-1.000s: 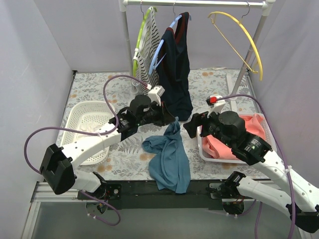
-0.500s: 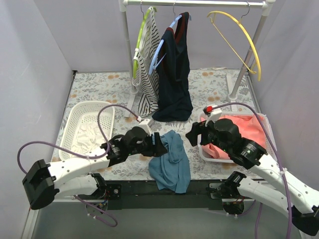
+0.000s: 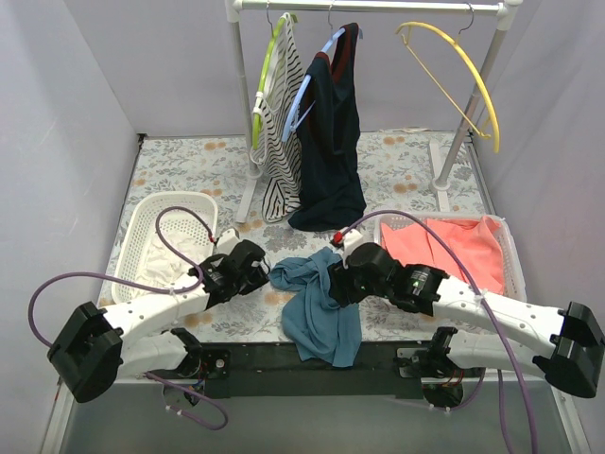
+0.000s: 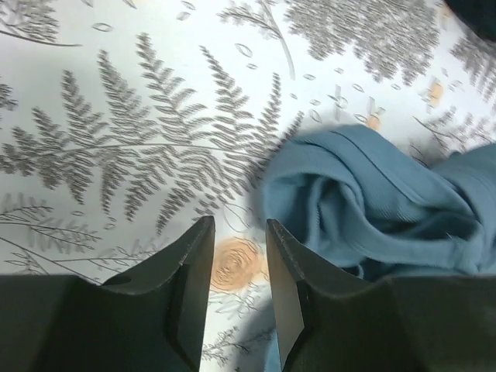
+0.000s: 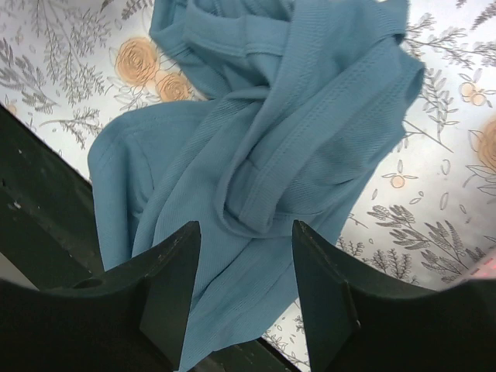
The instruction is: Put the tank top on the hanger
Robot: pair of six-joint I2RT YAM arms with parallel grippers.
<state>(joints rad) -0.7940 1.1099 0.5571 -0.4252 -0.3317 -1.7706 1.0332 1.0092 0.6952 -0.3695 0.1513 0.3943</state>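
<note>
the table [image 3: 189, 170], flower-printed, carries everything, with the clothes rail [image 3: 378, 6] standing at its 12 o'clock. the tank top [image 3: 321, 307] lies crumpled at the table's 6 o'clock. its lower end spills over the near edge onto the dark frame [image 3: 284, 364]. it is well apart from the hanger [image 3: 463, 66], which hangs bare on the rail at about 1 o'clock. so the step in hand looks like getting a proper hold of the cloth.

the right gripper [image 5: 244, 229] hovers over the heap's upper part, jaws half open and closing with nothing between them. its wrist view shows a thick folded band [image 5: 310, 147] at 12 o'clock of the fingers. the left gripper [image 4: 237, 225] sits low at the heap's 9 o'clock, jaws a narrow gap apart over bare table. the nearest fold of cloth is at its 2 o'clock, close but not touching.

to do it well, i'd judge each claw should take one shoulder strap, not the bunched middle, so the top opens out when lifted. pinch at a seamed edge, where soft knit likely slips least. which band is a strap cannot be told in this tangle, so lift slowly and check the drape. the overhanging end may drag on the frame.
</note>
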